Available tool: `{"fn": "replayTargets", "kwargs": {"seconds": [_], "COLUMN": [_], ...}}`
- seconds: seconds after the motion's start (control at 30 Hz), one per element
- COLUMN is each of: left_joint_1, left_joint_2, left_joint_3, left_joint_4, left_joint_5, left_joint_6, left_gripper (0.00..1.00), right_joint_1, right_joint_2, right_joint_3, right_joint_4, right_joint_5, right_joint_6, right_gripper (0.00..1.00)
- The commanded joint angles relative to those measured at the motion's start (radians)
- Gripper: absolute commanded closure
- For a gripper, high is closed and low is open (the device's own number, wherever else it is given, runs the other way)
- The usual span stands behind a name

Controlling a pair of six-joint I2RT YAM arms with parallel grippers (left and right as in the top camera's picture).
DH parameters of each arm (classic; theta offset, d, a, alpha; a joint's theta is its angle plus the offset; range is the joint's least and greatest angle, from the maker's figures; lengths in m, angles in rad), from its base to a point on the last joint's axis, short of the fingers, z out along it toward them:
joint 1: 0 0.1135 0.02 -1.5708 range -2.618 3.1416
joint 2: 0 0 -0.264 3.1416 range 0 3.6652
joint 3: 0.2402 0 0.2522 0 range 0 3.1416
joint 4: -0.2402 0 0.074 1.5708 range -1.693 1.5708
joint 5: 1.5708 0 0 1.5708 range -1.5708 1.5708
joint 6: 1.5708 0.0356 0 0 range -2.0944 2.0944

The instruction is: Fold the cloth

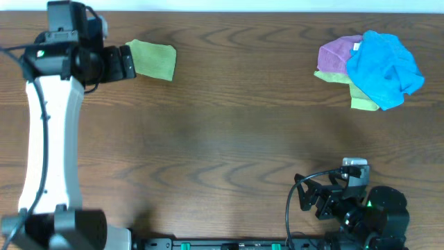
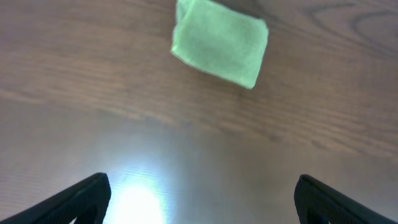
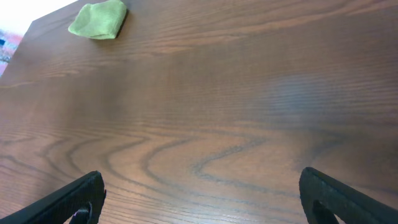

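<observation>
The lime-green cloth point(image 1: 152, 60) lies folded into a small rectangle at the far left of the table. It shows in the left wrist view point(image 2: 221, 42) and far off in the right wrist view point(image 3: 99, 19). My left gripper point(image 1: 125, 62) is open and empty, just left of the cloth, above the table; in its own view point(image 2: 202, 199) the cloth lies ahead of the fingers. My right gripper point(image 1: 309, 196) is open and empty near the front right edge, over bare wood point(image 3: 202, 199).
A pile of cloths sits at the far right: a bright blue one point(image 1: 383, 68) on top, a purple one point(image 1: 338, 54), and yellow-green strips point(image 1: 363, 103) under them. The table is brown wood point(image 1: 222, 132).
</observation>
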Motion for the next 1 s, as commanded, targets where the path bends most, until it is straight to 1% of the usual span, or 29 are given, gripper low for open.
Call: {"fn": "replayTargets", "kwargs": {"seconds": [0.0, 0.13, 0.23, 0.37, 0.5, 0.7, 0.83, 0.97], "left_joint_1": [0.003, 0.003, 0.003, 0.002, 0.002, 0.002, 0.002, 0.002], "left_joint_2": [-0.087, -0.206, -0.299, -0.431, -0.612, -0.821, -0.958, -1.074], "left_joint_3": [-0.05, -0.183, -0.309, -0.486, -0.718, -0.973, -1.115, -1.212], "left_joint_4": [-0.024, -0.01, 0.034, 0.137, 0.298, 0.432, 0.47, 0.472], "left_joint_5": [-0.055, -0.052, -0.044, -0.021, 0.008, 0.01, 0.01, 0.009], "left_joint_6": [0.026, 0.029, 0.029, 0.029, 0.029, 0.028, 0.029, 0.034], "left_gripper": [0.05, 0.04, 0.05, 0.05, 0.05, 0.05, 0.05, 0.05], "right_joint_1": [-0.005, -0.005, -0.005, -0.005, -0.005, -0.005, -0.005, -0.005], "right_joint_2": [-0.008, -0.008, -0.008, -0.008, -0.008, -0.008, -0.008, -0.008], "right_joint_3": [-0.006, -0.006, -0.006, -0.006, -0.006, -0.006, -0.006, -0.006], "right_joint_4": [0.0, 0.0, 0.0, 0.0, 0.0, 0.0, 0.0, 0.0], "right_joint_5": [-0.001, -0.001, -0.001, -0.001, 0.0, -0.001, -0.001, -0.001], "right_joint_6": [0.01, 0.01, 0.01, 0.01, 0.01, 0.01, 0.01, 0.01], "right_gripper": [0.01, 0.01, 0.01, 0.01, 0.01, 0.01, 0.01, 0.01]}}
